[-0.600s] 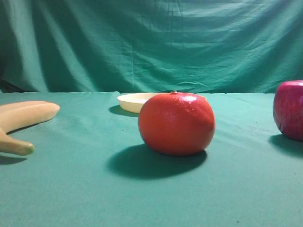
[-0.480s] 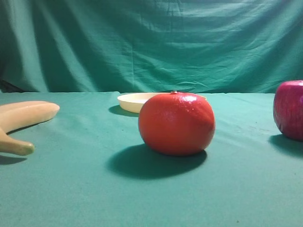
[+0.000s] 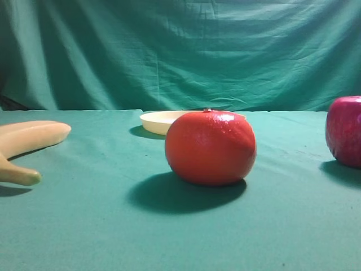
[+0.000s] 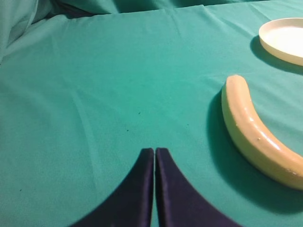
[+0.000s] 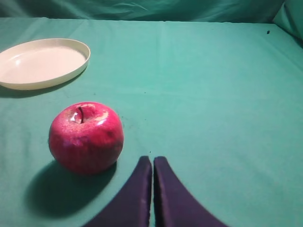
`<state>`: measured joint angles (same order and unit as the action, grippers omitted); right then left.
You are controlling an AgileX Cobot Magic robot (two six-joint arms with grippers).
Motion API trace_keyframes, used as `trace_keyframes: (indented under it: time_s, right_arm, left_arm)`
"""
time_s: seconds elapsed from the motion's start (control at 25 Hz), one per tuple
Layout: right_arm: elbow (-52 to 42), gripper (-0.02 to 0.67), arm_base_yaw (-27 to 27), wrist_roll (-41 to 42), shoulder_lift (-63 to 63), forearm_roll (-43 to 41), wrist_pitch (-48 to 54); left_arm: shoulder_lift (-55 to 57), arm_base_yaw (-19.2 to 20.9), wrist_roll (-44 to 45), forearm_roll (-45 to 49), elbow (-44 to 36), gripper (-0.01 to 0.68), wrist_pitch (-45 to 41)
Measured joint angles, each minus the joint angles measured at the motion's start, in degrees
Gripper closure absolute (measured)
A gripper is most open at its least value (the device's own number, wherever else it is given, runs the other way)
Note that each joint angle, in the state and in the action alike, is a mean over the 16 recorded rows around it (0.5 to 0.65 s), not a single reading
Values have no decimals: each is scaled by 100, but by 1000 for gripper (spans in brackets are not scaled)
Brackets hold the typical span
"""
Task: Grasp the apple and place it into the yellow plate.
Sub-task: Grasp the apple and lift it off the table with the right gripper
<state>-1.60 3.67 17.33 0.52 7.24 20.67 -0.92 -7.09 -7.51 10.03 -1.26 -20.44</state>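
Nothing moved since earlier frames. Right pincer (image 5: 152, 163) clenched, empty; apple (image 5: 86, 137) at its 10 o'clock. Risk: unopened, nudges apple rolling, missing yellow plate (image 5: 42, 63).

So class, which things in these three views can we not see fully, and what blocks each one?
- Yellow plate, exterior high view: right part hidden behind the red fruit.
- Apple, same view: cut off by the right edge.
- Banana, left wrist view: near end cut off by the right edge.
- Both arms: outside the exterior view.
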Motion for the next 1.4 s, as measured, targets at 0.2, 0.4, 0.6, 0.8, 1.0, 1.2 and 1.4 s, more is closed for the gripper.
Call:
trace_keyframes:
  time_s: [0.2, 0.4, 0.6, 0.8, 1.0, 1.2, 1.4]
  right_arm:
    - [-3, 649, 0, 219, 0, -11, -701]
    - [10, 649, 0, 227, -20, 374, -1590]
    - [286, 649, 0, 4, -381, 1065, -1866]
    - [972, 649, 0, -196, -1324, 1642, -1193]
    - [1910, 649, 0, -152, -2636, 1880, 107]
    - [2939, 649, 53, 74, -3981, 1875, 1399]
    - [3797, 649, 449, 142, -5089, 1480, 2313]
  left_arm:
    - [0, 0, 0, 0, 0, 673, 0]
    - [0, 0, 0, 0, 0, 673, 0]
    - [0, 0, 0, 0, 0, 673, 0]
    - [0, 0, 0, 0, 0, 673, 0]
    - [0, 0, 0, 0, 0, 673, 0]
    - [0, 0, 0, 0, 0, 673, 0]
    - [0, 0, 0, 0, 0, 673, 0]
